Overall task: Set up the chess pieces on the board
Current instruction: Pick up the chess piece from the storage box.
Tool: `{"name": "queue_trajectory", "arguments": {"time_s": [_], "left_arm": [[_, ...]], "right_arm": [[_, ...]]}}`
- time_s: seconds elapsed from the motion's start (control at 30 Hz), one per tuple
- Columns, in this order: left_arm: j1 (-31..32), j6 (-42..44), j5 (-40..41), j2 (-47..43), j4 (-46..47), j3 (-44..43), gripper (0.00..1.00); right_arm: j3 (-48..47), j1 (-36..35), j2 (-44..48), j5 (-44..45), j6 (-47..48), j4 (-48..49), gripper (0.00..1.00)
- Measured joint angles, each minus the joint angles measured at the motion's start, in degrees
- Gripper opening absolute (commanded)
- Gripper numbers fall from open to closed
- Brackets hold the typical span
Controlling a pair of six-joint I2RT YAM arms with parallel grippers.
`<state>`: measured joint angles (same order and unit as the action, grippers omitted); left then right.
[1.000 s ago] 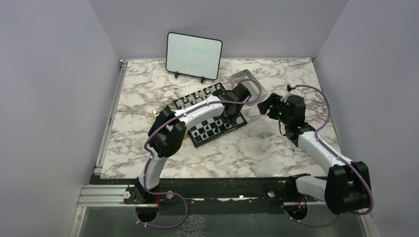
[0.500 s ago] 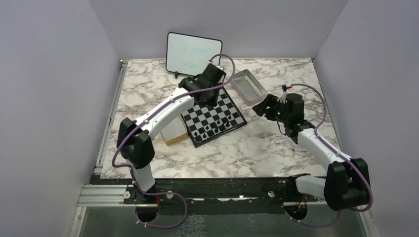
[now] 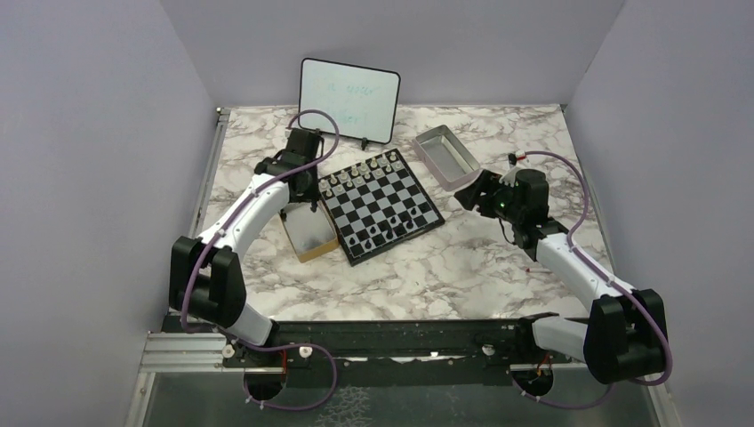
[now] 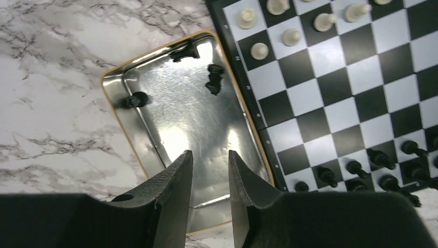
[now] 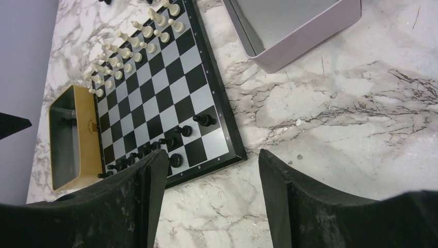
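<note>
The left gripper (image 4: 209,155), narrowly parted and empty, hangs over the box (image 4: 170,113); loose black pieces (image 4: 214,78) lie ahead, toward the frame's top; the right gripper (image 5: 209,155), spread empty, stands farther.

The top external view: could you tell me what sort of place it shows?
Probably a robotics lab cell: lilac walls enclose a marble-patterned table, a whiteboard stands at the back, with a left arm and right arm mounted at its near edge.
</note>
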<state>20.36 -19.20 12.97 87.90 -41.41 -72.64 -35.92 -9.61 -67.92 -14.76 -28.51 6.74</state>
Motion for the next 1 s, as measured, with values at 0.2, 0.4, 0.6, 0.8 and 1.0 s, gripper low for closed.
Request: {"name": "queue_trajectory", "arguments": {"time_s": [0.2,0.4,0.6,0.8,1.0], "left_arm": [[-5.8,0.2,-1.1,-0.3,3.8,4.6,0.32],[-9.4,0.5,-1.3,1.9,6.0,4.7,0.30],[-10.6,1.7,0.2,4.2,6.2,4.7,0.30],[-10.7,2.6,2.2,7.3,5.8,4.5,0.29],[-10.7,3.2,4.2,9.2,5.3,4.0,0.29]], "right_arm": [[0.0,0.0,0.0,0.0,0.0,0.0,0.69],[0.0,0.0,0.1,0.0,0.0,0.0,0.69],[0.0,0.0,0.2,0.0,0.0,0.0,0.69],[0.0,0.0,0.2,0.0,0.0,0.0,0.69],[0.1,0.0,0.2,0.0,0.0,0.1,0.69]]}}
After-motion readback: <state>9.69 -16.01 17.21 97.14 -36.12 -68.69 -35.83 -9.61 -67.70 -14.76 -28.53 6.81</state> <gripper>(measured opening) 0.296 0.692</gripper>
